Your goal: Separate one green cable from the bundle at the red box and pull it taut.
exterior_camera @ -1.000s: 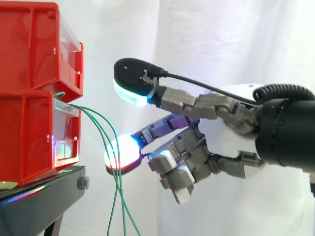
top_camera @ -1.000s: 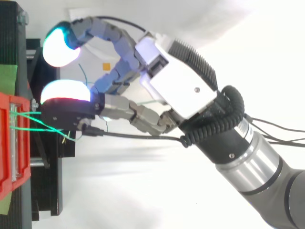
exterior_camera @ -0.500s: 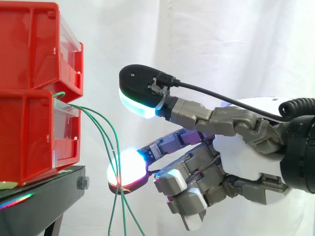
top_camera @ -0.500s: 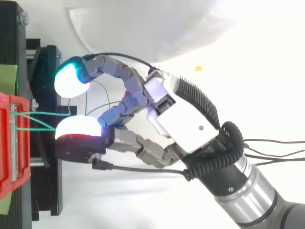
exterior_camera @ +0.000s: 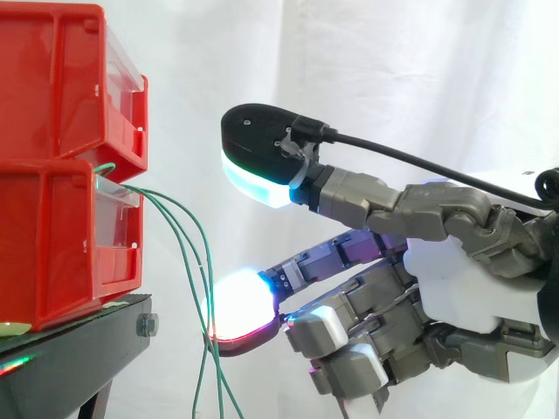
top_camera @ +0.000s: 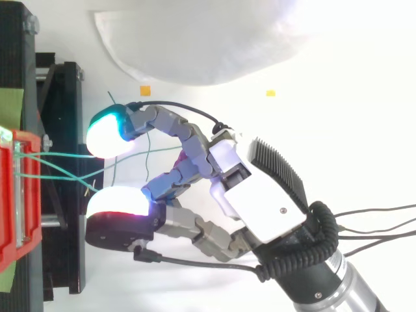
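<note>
Side view, stock as seen. Red box [exterior_camera: 52, 236]: stands on a black stand [exterior_camera: 79, 349], with a second red bin [exterior_camera: 61, 78] stacked on top of it. Green cables [top_camera: 58, 155]: the bundle leaves the clear front of the red box, arcs away from it and hangs slack below its level. Hand [exterior_camera: 463, 279]: level with the red box, beyond the cables. Fingers [exterior_camera: 262, 166]: two reach toward the red box, glowing pads well apart, the lower pad touching the hanging cables; the others are curled; nothing is clamped. Top view: the cables run from the red box into the gap between those two pads.
</note>
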### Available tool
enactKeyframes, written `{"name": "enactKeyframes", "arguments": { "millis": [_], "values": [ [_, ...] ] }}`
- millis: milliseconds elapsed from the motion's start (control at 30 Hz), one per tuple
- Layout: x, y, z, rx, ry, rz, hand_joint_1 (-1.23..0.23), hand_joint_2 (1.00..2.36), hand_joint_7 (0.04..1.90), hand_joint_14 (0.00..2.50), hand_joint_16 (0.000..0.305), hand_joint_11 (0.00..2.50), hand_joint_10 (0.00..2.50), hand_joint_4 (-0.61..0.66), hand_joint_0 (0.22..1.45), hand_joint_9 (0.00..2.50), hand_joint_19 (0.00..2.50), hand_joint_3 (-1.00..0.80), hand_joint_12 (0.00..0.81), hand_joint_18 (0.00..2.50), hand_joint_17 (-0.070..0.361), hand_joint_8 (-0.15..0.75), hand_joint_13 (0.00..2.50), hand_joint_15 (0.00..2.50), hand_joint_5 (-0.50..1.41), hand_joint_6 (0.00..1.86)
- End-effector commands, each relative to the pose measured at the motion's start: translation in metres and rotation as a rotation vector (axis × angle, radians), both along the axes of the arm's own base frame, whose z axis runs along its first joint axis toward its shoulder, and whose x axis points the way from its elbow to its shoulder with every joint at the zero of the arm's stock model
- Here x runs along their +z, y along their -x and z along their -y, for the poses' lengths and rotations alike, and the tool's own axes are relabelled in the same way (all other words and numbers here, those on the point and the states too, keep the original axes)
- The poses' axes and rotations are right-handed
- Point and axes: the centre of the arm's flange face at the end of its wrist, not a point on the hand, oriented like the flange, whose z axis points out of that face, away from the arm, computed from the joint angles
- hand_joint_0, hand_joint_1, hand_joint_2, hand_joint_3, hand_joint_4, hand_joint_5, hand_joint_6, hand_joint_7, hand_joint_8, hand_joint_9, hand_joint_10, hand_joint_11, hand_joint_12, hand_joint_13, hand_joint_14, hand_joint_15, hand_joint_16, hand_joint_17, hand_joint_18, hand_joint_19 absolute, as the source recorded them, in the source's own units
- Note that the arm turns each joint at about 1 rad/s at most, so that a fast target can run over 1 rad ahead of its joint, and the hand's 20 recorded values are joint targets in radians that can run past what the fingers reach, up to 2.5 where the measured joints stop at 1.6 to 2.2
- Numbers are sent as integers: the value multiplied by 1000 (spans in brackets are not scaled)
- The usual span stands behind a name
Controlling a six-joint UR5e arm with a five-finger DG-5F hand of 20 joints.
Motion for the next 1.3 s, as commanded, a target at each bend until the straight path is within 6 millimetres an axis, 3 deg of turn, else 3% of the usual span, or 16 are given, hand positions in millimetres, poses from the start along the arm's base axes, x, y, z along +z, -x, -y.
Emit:
{"name": "enactKeyframes", "arguments": {
  "millis": [0, 100, 300, 1000, 1267],
  "values": [
    [-10, -7, -1, -13, 0, 1, -376, 1000, 860, 33, 73, 1422, 20, 323, 412, 1444, 1006, -500, 451, 1135, 164, 381, 1509, 1494, -142, 503],
    [-13, -17, -1, 16, 1, 27, -375, 1000, 855, 31, 73, 1418, 20, 323, 413, 1443, 1011, -500, 448, 1131, 163, 375, 1506, 1505, -142, 503],
    [-12, -18, 2, 19, 11, 20, -375, 1000, 858, 27, 72, 1423, 20, 325, 414, 1444, 1010, -500, 444, 1129, 163, 376, 1504, 1508, -142, 503],
    [-6, -4, -37, -145, -120, 34, -376, 1000, 857, 24, 72, 1420, 20, 321, 415, 1444, 1011, -500, 448, 1128, 161, 374, 1505, 1509, -142, 503],
    [-14, -2, -30, -131, -96, 17, -374, 1000, 859, 23, 71, 1421, 19, 323, 416, 1444, 1010, -500, 444, 1126, 160, 369, 1504, 1511, -142, 503]
  ]
}}
